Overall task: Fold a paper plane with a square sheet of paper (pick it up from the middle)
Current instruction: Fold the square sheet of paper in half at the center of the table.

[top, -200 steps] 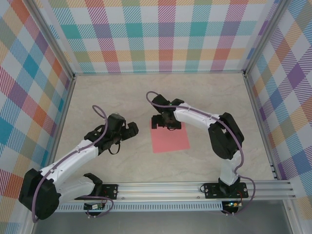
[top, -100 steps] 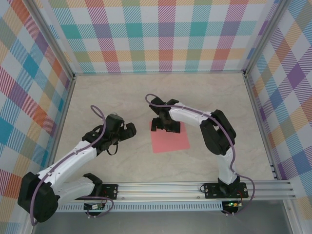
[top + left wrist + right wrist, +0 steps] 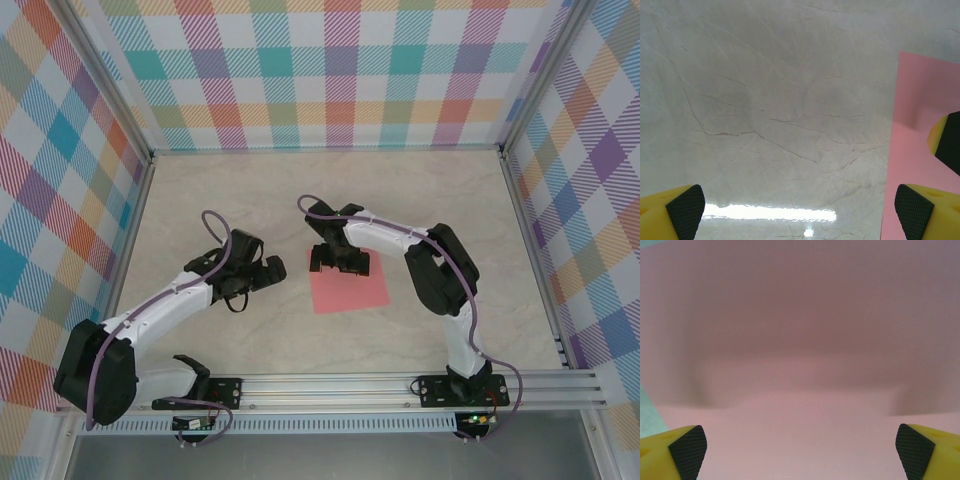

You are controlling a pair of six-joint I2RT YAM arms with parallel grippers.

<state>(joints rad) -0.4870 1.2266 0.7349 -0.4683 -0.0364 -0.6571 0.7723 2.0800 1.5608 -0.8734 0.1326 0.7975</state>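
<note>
The square sheet of paper (image 3: pixel 350 285) is salmon pink and lies flat on the marble table, with no fold in it. My right gripper (image 3: pixel 338 262) hangs open low over the sheet's far edge, both pads spread wide above the pink surface (image 3: pixel 800 365). In the right wrist view that gripper (image 3: pixel 800 447) has nothing between its fingers. My left gripper (image 3: pixel 270 271) is open over bare table just left of the sheet. In the left wrist view this gripper (image 3: pixel 800 210) faces the sheet's left edge (image 3: pixel 920 150), with a right finger (image 3: pixel 946 142) over the paper.
The marble table (image 3: pixel 230 200) is boxed in by plaid walls (image 3: pixel 330 70) at the back and on both sides. An aluminium rail (image 3: pixel 400 385) carrying the arm bases runs along the near edge.
The right gripper has slid a little nearer at the sheet's far edge. The left arm has stretched lower and flatter, its gripper staying just left of the sheet. Both stay open.
</note>
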